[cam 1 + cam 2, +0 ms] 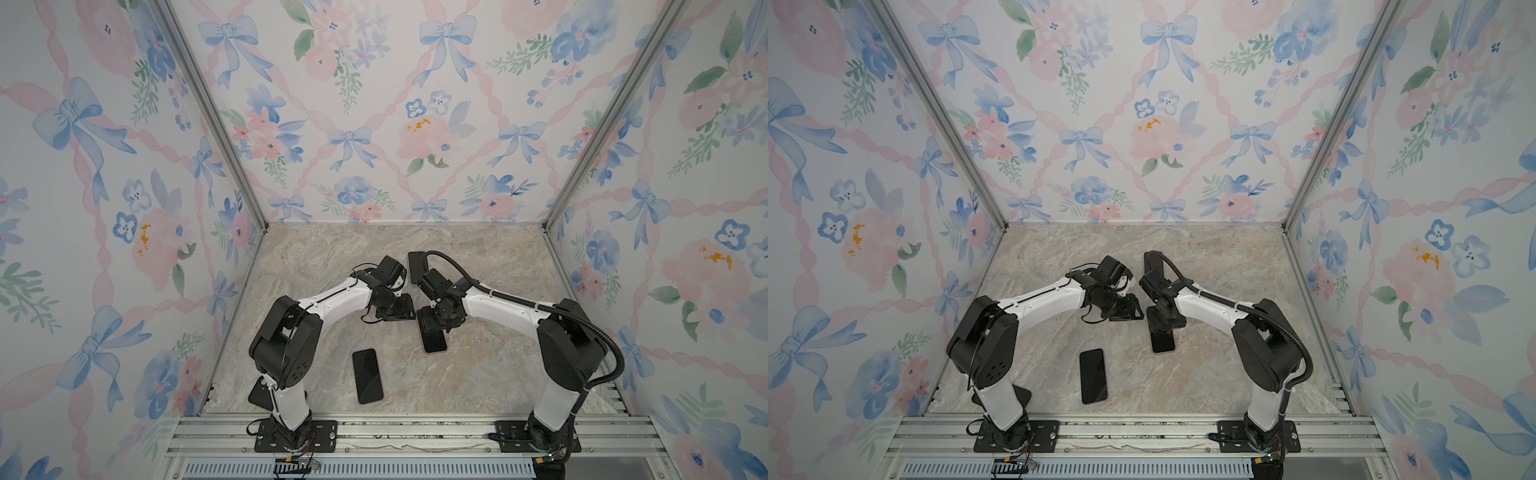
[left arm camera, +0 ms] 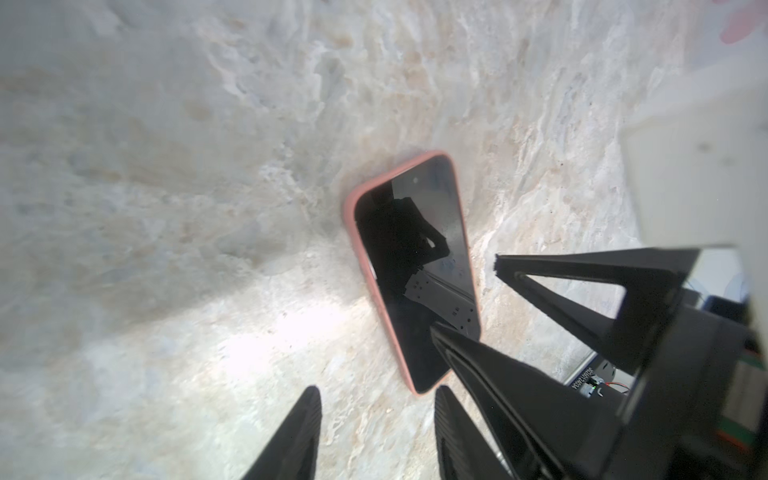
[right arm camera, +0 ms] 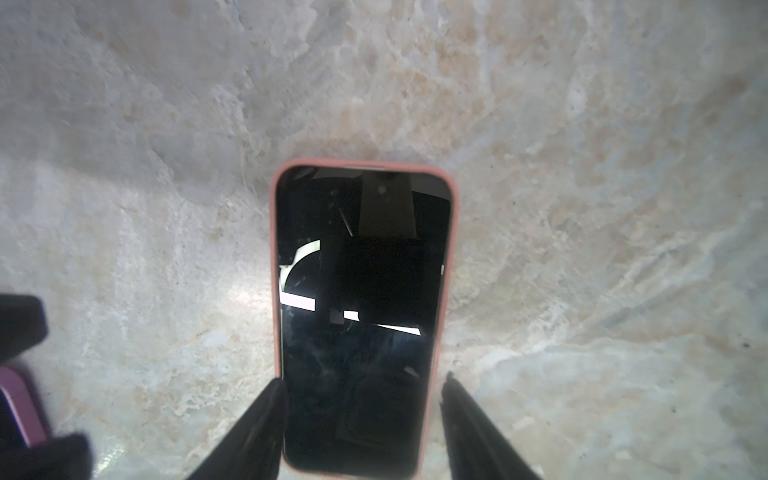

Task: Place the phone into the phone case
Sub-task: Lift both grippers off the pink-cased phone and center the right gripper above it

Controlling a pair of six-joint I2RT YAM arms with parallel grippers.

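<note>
The phone (image 3: 361, 291) lies screen-up inside a salmon-pink phone case (image 3: 274, 249) on the marble table, seen in both top views near the middle (image 1: 435, 343) (image 1: 1163, 343). My right gripper (image 3: 365, 378) stands open over its near end. The fingers straddle the case, and a gap shows beside one finger (image 3: 465, 415). My left gripper (image 2: 379, 390) is open with only bare table between its fingers, just off one end of the cased phone (image 2: 415, 270). The right gripper's black fingers (image 2: 582, 299) reach over that phone in the left wrist view.
A second black phone (image 1: 368, 376) (image 1: 1093, 376) lies bare nearer the front. A dark slab (image 1: 415, 266) lies behind the grippers and another (image 1: 258, 392) sits behind the left arm's base. A purple-edged thing (image 3: 20, 407) shows at the right wrist view's edge. Floral walls enclose the table.
</note>
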